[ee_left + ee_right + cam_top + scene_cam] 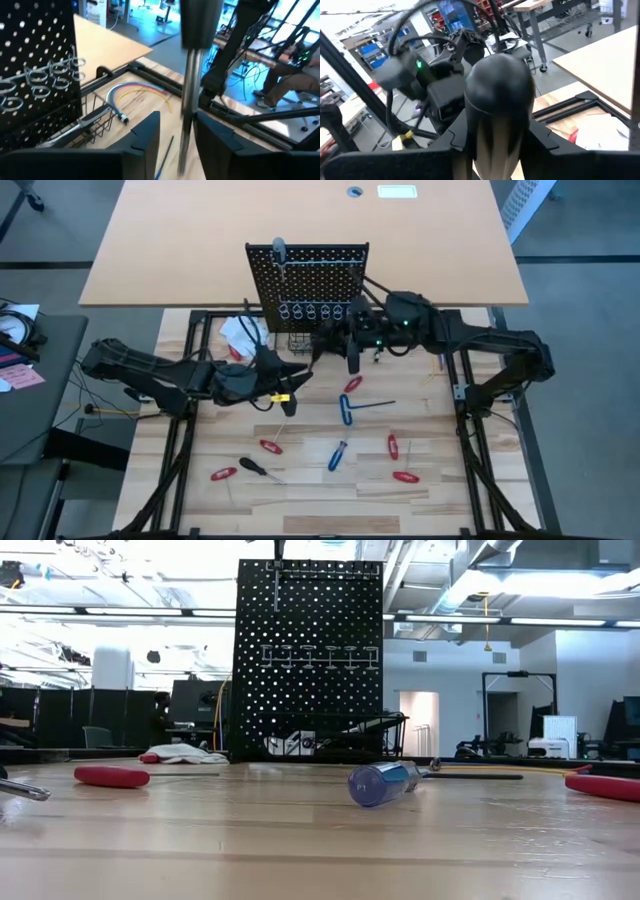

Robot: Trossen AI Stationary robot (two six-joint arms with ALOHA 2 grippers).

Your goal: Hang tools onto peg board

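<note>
The black peg board (308, 285) stands upright at the table's far middle, with silver rings (320, 655) and a wire basket (345, 735). One screwdriver (278, 250) hangs at its top. My right gripper (352, 360) is in front of the board, shut on a black-handled screwdriver (497, 105). My left gripper (298, 376) is open just left of it. In the left wrist view the silver shaft (188, 100) shows between my left fingers (147, 137); I cannot tell whether they touch it. Red, black and blue tools lie on the table. My right gripper pinches the screwdriver's black handle (495, 125) between its two fingers, coming from the table's right. The screwdriver is lifted clear of the table, its shaft (186, 130) pointing down from the handle (200, 20).
On the table lie red T-shaped hex keys, a black screwdriver (252, 466), a blue one (337, 455) and a blue T-shaped hex key (347, 408). White gloves (240, 332) lie left of the basket. A person sits beyond the table (295, 80).
</note>
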